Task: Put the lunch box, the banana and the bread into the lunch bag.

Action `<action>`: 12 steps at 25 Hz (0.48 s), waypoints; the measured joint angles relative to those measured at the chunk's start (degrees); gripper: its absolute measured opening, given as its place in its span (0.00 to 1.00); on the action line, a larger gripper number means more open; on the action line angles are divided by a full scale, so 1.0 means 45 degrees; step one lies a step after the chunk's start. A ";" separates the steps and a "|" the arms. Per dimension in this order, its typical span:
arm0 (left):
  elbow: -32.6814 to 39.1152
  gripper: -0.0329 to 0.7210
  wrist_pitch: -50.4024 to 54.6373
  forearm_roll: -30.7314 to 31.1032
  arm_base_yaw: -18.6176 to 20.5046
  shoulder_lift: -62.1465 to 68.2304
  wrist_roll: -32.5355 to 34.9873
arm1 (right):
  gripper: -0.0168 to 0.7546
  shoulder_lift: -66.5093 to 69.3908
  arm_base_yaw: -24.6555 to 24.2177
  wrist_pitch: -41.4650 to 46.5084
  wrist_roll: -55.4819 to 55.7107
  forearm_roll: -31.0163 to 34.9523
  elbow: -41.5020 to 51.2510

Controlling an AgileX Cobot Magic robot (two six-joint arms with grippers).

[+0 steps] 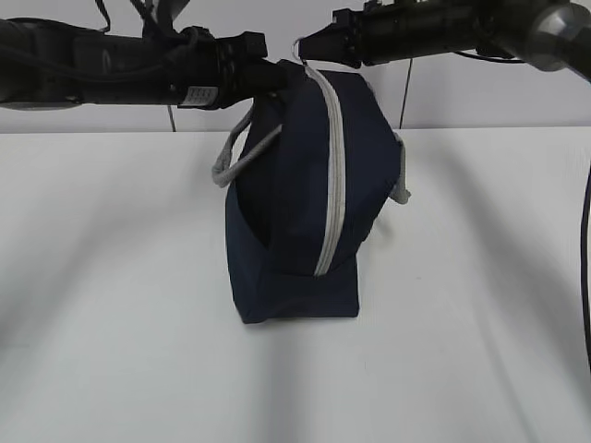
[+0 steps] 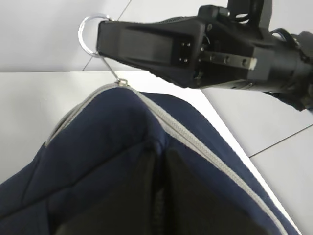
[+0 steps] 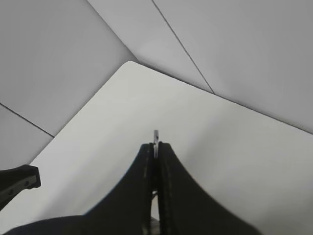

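Here the navy-blue fabric lunch bag (image 1: 295, 212) with grey zipper tape stands on its end on the white table (image 1: 111, 277), held up between the two black claws that meet at its upper end.

The left claw (image 1: 273, 76) comes in from the left and bites the top edge of the bag; its own wrist view shows the two black fingers (image 2: 142, 196) pressed together on the dark cloth right below the camera, clamped on the fabric. The bag's body hangs straight beneath this claw, with the looped grey strap handle (image 1: 235, 157) dangling just below and to its left.

The right claw (image 1: 300, 48) reaches in from the right, its tip just beside the left one and slightly above the bag's peak. Its jaws are together, pinching the thin metal ring pull (image 2: 90, 34) of the zipper; in the right wrist view only a sliver of metal (image 3: 155, 139) pokes out between the closed fingertips (image 3: 168, 196). The grey zipper tape (image 1: 332, 175) runs downward from this claw along the bag's front, and the zipper looks closed along its length.
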 joint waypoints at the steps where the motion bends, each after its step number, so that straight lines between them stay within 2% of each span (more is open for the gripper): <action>1: 0.0000 0.08 0.0117 0.0000 0.0044 0.0000 0.0000 | 0.00 0.0054 0.0000 0.0019 0.0064 0.0000 0.0000; 12: 0.0000 0.08 0.0681 0.0012 0.0089 0.0000 0.0000 | 0.00 0.0809 0.0000 0.0127 0.0195 0.0076 -0.0020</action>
